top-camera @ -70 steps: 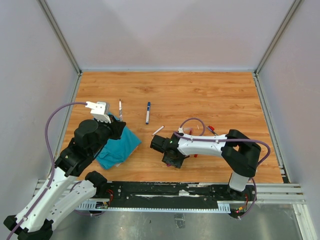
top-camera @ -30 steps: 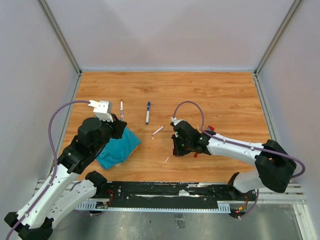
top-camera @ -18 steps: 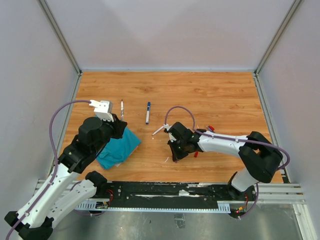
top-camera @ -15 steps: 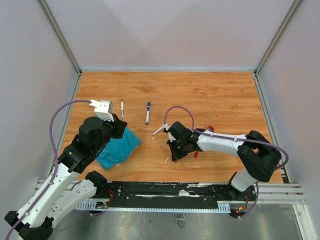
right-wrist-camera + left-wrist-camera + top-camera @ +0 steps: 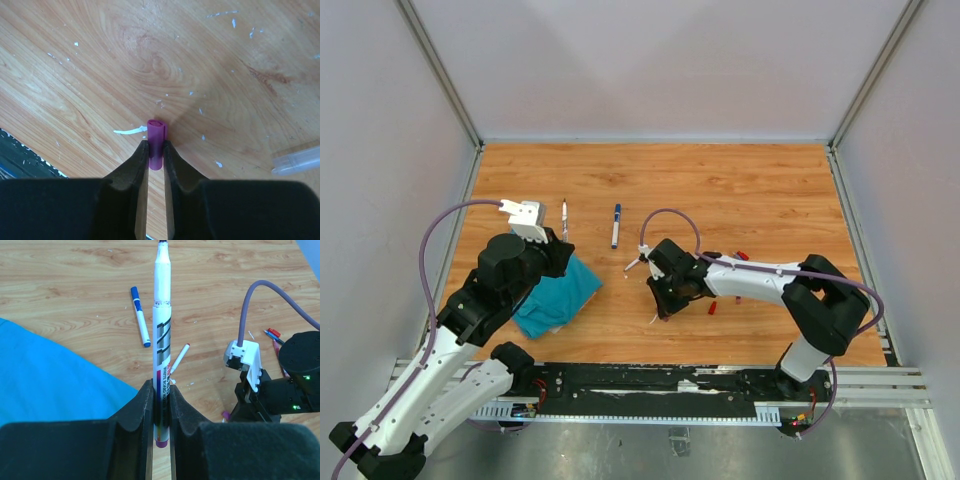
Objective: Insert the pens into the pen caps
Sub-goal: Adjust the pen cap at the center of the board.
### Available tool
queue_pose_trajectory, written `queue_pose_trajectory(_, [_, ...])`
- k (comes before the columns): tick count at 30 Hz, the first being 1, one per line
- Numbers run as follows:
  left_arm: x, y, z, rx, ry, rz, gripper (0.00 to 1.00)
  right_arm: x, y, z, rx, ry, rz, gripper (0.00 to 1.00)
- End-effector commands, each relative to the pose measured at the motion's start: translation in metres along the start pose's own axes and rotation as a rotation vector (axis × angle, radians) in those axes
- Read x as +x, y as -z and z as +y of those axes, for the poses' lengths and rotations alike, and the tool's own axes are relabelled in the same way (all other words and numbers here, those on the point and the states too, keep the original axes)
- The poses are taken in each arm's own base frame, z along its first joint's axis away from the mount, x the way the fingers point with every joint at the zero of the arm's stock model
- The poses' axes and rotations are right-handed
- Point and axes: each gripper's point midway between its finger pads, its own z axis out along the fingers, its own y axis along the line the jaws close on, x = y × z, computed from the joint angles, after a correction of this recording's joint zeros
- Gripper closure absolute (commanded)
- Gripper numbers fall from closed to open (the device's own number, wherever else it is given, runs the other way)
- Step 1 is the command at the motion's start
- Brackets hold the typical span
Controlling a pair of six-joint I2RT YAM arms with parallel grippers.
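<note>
My left gripper (image 5: 160,391) is shut on a white pen (image 5: 161,335) with a purple end. It holds the pen above the table with the dark tip pointing away; in the top view the pen (image 5: 563,212) juts past the teal cloth. My right gripper (image 5: 155,150) is shut on a purple cap (image 5: 155,132), just above the wood, with the cap's end pointing down at the table. In the top view the right gripper (image 5: 658,306) is near the table's middle front. A blue-capped pen (image 5: 616,226) and a short white pen (image 5: 635,263) lie between the arms.
A teal cloth (image 5: 558,292) lies under the left arm. Red caps (image 5: 712,308) and other small pieces (image 5: 742,256) lie beside the right arm. A clear barrel (image 5: 297,160) lies right of the right gripper. A white sliver (image 5: 127,131) and specks dot the wood.
My right gripper has moved slightly toward the back of the table with the purple cap in it. The left arm and its pen have barely moved.
</note>
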Motion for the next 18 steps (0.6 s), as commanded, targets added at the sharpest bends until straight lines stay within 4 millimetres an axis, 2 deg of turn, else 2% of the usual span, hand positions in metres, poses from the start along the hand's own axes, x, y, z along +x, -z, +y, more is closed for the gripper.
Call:
queue_pose_trajectory(1, [-0.009, -0.001, -0.001, 0.007, -0.006, -0.035, 0.99, 0.045, -0.016, -0.036, 0.156, 0.031, 0.159, 0.84])
queue_pose_trajectory(10, [-0.009, -0.001, -0.002, 0.009, -0.007, -0.034, 0.99, 0.049, -0.018, -0.044, 0.219, 0.056, 0.195, 0.74])
queue_pose_trajectory(18, [-0.009, 0.001, -0.001, 0.006, -0.005, -0.039, 0.99, 0.052, -0.022, -0.046, 0.245, 0.081, 0.226, 0.69])
